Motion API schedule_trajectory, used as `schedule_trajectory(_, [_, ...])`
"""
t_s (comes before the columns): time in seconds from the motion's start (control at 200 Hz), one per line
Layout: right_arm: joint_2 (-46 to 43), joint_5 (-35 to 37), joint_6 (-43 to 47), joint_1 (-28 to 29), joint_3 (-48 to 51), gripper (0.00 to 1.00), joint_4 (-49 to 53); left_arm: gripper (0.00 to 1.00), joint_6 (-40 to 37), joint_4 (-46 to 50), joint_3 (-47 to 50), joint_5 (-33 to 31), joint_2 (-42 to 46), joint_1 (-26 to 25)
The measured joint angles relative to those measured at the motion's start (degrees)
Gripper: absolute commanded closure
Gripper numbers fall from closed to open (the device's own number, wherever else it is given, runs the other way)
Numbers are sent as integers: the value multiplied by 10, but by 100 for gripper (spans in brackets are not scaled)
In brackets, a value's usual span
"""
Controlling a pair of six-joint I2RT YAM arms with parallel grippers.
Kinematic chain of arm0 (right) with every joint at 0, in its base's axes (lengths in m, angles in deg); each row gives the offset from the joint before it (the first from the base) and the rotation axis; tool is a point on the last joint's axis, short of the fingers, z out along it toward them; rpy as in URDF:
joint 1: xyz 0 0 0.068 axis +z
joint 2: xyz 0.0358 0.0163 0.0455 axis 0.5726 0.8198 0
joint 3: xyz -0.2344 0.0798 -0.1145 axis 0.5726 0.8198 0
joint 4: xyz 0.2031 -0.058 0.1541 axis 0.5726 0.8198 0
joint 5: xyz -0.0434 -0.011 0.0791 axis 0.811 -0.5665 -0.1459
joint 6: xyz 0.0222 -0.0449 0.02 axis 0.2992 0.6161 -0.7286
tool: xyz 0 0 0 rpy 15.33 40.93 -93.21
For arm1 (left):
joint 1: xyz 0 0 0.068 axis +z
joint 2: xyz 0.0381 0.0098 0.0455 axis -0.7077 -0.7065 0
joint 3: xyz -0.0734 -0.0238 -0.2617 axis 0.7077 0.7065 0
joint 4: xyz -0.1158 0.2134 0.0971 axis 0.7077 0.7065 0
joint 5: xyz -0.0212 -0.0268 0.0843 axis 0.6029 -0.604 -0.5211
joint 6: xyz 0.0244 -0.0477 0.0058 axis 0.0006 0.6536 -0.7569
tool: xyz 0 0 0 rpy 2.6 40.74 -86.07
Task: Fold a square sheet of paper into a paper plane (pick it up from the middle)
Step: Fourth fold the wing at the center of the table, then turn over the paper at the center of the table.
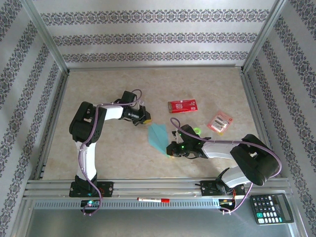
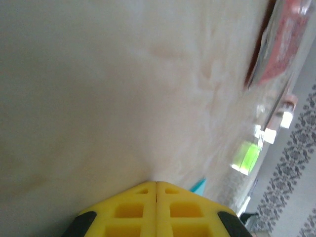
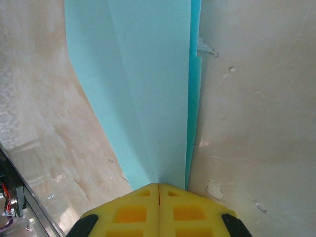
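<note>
The light-blue paper plane lies flat mid-table as a folded, narrow wedge with a long crease. My right gripper is shut, its yellow fingertips resting at the paper's narrow near end. The paper runs under the tips, and I cannot tell whether they pinch it. My left gripper is shut too, low over bare table by the paper's far end. In its own view its tips hold nothing, and a corner of the paper shows just to their right.
A red packet lies behind the paper, with a battery pack and a small green ring to the right. A calculator and a red pen sit on the front rail. Patterned walls enclose the table.
</note>
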Motion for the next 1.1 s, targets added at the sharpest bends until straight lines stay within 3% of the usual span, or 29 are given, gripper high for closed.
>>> schedule_trajectory(0.09, [-7, 0, 3, 0, 0, 99, 13, 85, 1, -11, 5, -26, 10, 16])
schedule_trajectory(0.25, [-40, 0, 25, 0, 0, 84, 69, 75, 10, -33, 71, -62, 90, 35])
schedule_trajectory(0.425, [-143, 31, 46, -22, -1, 69, 109, 68, 14, -54, 158, -66, 199, -7])
schedule_trajectory(0.52, [-152, 61, 51, -28, -14, 61, 109, 67, 14, -58, 191, -64, 224, -27])
schedule_trajectory(0.914, [2, 79, 77, -30, -73, 60, 79, 66, 20, -61, 216, -65, 226, -30])
schedule_trajectory(1.104, [14, 77, 75, -30, -73, 70, 64, 66, 21, -61, 216, -65, 226, -30])
